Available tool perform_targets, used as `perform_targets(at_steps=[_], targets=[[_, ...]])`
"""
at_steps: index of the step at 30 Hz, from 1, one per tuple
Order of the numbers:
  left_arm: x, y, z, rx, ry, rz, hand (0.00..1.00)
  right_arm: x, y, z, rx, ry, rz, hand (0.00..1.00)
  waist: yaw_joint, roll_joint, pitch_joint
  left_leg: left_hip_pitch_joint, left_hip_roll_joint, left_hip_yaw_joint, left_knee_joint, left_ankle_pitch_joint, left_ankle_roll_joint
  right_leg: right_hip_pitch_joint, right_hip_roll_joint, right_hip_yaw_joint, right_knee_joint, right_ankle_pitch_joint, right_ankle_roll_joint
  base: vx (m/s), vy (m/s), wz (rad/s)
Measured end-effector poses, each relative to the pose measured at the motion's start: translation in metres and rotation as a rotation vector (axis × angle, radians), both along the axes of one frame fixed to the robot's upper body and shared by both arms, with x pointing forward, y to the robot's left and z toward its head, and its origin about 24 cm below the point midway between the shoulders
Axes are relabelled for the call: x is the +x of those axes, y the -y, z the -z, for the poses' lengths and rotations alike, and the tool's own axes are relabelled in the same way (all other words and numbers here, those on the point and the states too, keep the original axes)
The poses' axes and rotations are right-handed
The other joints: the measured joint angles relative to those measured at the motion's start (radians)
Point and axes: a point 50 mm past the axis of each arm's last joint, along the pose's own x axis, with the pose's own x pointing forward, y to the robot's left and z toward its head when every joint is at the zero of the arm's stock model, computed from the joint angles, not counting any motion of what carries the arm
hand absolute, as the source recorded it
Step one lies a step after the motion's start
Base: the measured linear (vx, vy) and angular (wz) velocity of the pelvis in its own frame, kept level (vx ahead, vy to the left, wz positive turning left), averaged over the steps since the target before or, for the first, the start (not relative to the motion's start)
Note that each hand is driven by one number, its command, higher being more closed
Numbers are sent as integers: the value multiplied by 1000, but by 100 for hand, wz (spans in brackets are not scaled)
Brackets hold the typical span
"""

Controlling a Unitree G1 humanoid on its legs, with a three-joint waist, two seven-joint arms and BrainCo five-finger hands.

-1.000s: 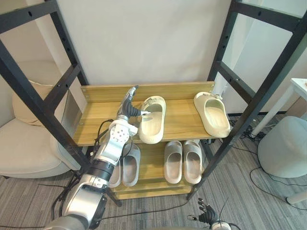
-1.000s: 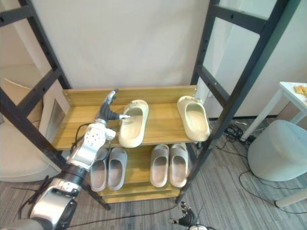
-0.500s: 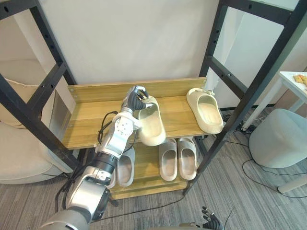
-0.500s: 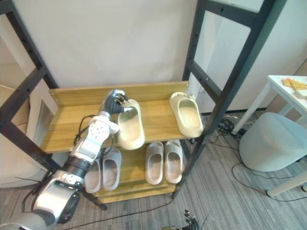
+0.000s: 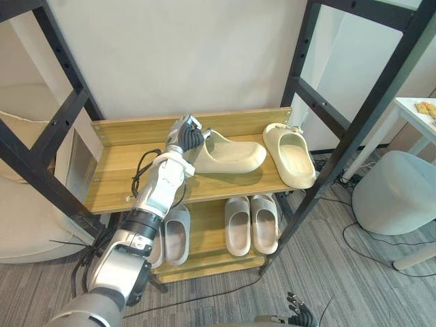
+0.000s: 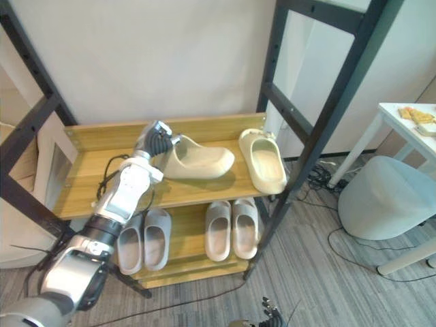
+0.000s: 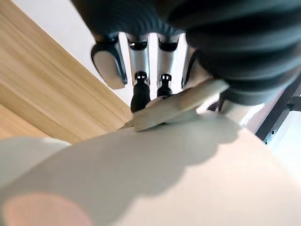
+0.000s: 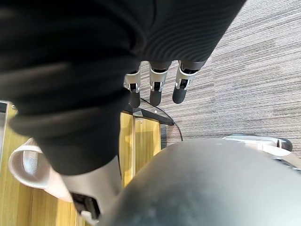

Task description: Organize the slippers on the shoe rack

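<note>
My left hand is shut on the toe end of a cream slipper on the upper wooden shelf. The slipper is tipped on its side with its heel pointing right. In the left wrist view my fingers curl over the slipper's edge. A second cream slipper lies flat at the shelf's right end, close to the held one's heel. My right hand hangs low over the carpet with straight fingers and holds nothing.
Two pairs of grey slippers sit on the lower shelf. Black frame posts flank the rack. A grey pouf and a white table's corner stand to the right, a pale armchair to the left.
My left hand closed on the slipper's toe end, then swung it from lying lengthwise to lying crosswise on its side, heel to the right. The camera also shifted.
</note>
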Motion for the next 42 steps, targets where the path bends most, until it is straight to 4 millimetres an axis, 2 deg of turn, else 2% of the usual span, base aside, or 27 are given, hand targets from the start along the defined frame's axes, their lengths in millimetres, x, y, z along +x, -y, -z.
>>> perform_targets(at_steps=[9, 23, 29, 33, 42], targets=[[-1, 3, 3, 44, 4, 0, 0, 0, 0, 0, -1, 3, -1, 0, 0, -3, 3, 2, 1, -7, 1, -2, -3, -1, 0, -5, 13, -15, -4, -2, -4, 2], [-20, 21, 6, 25, 67, 55, 0, -1, 0, 0, -2, 3, 3, 0, 4, -3, 3, 2, 0, -8, 0, -3, -4, 1, -2, -11, 17, -17, -2, 0, 0, 0], [-35, 36, -22, -64, 217, 93, 0, -1, 0, 0, -2, 4, 6, 0, 5, -3, 3, 4, -1, -10, 0, -3, -4, 1, -6, -17, 27, -24, -2, -1, -2, 1], [-45, 35, -37, -145, 308, 79, 0, -1, 0, 0, -2, 4, 7, 0, 6, -3, 3, 4, -1, -11, 0, -2, -4, 2, -7, -23, 28, -25, -3, -2, -4, 2], [-58, 40, -31, -203, 307, 95, 0, -1, 0, 0, -2, -2, 8, 0, 14, -3, 3, 1, -7, -20, 2, -2, -4, 3, -14, -28, 28, -27, 0, -2, 1, 1]])
